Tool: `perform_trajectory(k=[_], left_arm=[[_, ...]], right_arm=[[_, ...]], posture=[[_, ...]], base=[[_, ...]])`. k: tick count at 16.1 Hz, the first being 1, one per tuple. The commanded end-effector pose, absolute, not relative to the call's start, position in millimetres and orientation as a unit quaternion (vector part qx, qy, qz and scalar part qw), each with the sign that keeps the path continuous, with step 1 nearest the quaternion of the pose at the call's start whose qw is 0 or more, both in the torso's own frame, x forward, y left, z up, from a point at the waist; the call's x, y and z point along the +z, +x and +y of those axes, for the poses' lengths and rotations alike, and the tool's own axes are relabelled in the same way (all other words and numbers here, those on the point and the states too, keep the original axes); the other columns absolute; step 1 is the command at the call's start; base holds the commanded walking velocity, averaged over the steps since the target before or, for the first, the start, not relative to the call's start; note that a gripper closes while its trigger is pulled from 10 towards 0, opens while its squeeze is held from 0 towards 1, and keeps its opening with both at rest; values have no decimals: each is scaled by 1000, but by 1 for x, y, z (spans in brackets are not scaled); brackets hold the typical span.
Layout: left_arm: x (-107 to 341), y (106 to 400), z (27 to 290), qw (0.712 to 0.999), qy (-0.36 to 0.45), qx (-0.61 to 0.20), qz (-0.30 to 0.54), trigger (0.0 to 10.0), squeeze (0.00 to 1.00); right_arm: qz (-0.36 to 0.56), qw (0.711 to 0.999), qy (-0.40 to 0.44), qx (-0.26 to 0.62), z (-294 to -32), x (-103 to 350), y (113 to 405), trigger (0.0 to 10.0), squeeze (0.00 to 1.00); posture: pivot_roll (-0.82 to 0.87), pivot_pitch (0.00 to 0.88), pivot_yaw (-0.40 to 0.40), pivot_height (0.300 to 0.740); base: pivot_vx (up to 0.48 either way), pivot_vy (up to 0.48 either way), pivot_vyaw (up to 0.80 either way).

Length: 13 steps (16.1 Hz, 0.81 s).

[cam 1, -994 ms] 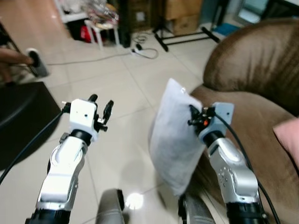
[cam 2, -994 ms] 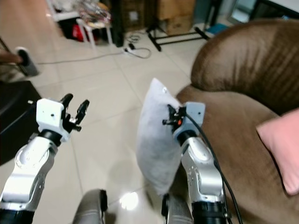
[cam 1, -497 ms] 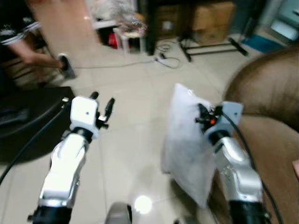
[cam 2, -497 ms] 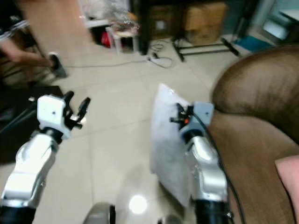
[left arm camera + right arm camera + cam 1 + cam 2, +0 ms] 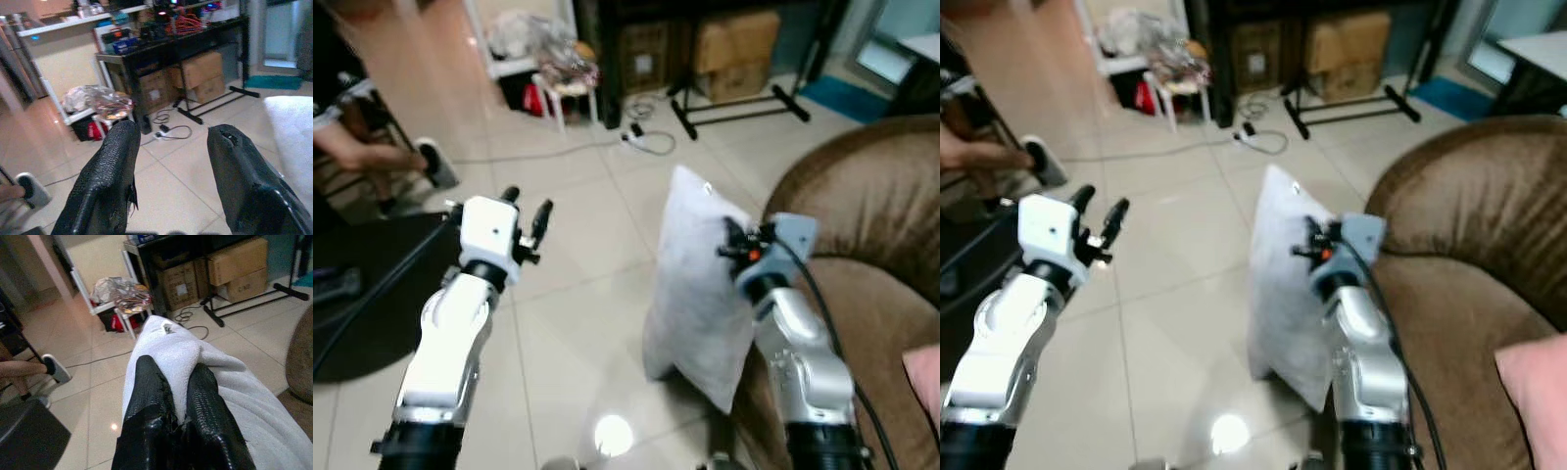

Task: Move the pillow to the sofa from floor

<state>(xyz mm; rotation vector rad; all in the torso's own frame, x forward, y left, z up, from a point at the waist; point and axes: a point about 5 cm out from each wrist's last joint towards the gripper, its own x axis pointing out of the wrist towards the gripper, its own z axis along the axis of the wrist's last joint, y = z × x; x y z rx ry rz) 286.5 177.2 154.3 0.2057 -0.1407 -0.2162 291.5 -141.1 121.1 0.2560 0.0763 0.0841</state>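
Carry step: I have the pillow point(image 5: 697, 294) up off the floor point(image 5: 578, 284), hanging in the air just beside the sofa point(image 5: 862, 225), not yet over the seat.

My right gripper point(image 5: 178, 387) is pinched hard on a fold near the pillow's upper edge; in the right wrist view white fabric bulges between the two black fingers point(image 5: 146, 391). The rest of the pillow droops below the grip, lower corner free of the tiles, close to the sofa's front edge.

My left gripper point(image 5: 525, 217) is raised over bare floor, well apart from the pillow, fingers spread wide with nothing between them.

Next, by my reckoning: swing the right arm rightward and lift enough for the low corner to clear the sofa's front edge, then let go over the seat. A pink cushion point(image 5: 1536, 392) lies at the seat's near right; best to land short of it.
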Motion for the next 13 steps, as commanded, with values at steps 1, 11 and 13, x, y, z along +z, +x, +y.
perform_trajectory(k=[1,11,13], left_arm=[[151,288,171,985,105,-119,-64,10000,0],[153,285,177,986,113,-100,-66,10000,0],[154,286,178,987,115,-96,-66,10000,0]], right_arm=[[10,992,122,29,-151,132,290,0,0],[-13,990,144,3,-152,141,299,10000,0],[-41,992,111,-41,-157,148,299,10000,0]], posture=[[-105,0,46,740],[-70,0,28,740],[-73,0,31,740]], base=[[0,0,0],[0,0,-114],[0,0,-800]])
